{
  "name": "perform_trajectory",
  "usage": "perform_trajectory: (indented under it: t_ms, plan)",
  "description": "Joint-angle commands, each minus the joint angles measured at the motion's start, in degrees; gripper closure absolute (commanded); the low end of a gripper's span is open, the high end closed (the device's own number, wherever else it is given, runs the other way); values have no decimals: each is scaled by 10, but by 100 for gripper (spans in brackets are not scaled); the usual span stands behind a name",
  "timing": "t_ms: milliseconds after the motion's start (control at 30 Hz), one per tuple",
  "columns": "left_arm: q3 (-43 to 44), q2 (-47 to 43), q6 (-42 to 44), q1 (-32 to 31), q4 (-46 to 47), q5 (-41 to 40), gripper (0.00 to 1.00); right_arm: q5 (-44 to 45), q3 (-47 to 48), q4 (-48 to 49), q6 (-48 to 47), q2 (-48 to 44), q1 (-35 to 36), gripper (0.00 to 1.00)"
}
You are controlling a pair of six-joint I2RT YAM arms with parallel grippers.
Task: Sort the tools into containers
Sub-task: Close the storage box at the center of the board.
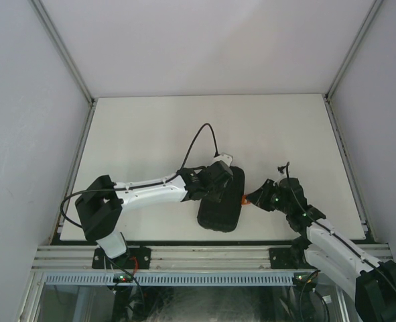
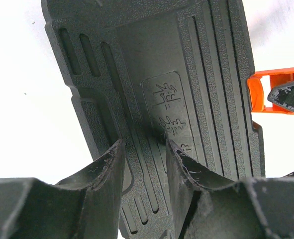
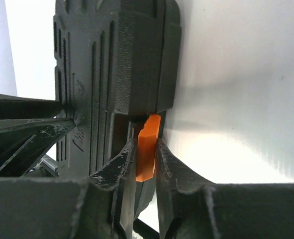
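The container, a black ribbed case, lies closed on the white table near the front edge. My left gripper rests on top of its lid, its jaws apart with only the ribbed surface showing between them. From the right, my right gripper is shut on the case's small orange latch, which is pinched between both fingertips. The same latch shows at the lid's right edge in the left wrist view. No tools are in view.
The white table is enclosed by pale walls at the back and both sides. A black cable loops up from the left wrist. A metal rail runs along the near edge by the arm bases.
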Motion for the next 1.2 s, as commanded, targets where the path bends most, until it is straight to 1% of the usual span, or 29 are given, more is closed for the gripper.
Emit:
perform_trajectory:
  t_ms: [0, 167, 433, 700, 800, 867, 1000, 1167]
  plan:
    - [8, 36, -13, -4, -5, 58, 59, -30, 38, 87, 15, -6, 23, 81]
    - [10, 37, -14, -6, -4, 59, 59, -37, 38, 114, 28, 5, 32, 76]
    - [13, 42, -12, -7, -3, 62, 59, -35, 37, 155, 38, 47, 56, 74]
    - [13, 45, -13, -8, -1, 65, 59, -30, 37, 168, 39, 65, 70, 61]
    - [14, 46, -13, -8, 0, 66, 59, -29, 37, 165, 38, 64, 70, 60]
    - [14, 46, -13, -8, 0, 66, 59, -27, 37, 163, 38, 62, 70, 62]
    - [14, 47, -12, -8, -1, 66, 60, -26, 37, 162, 38, 65, 70, 75]
    - [16, 46, -13, -8, 0, 67, 60, -23, 38, 156, 36, 71, 72, 84]
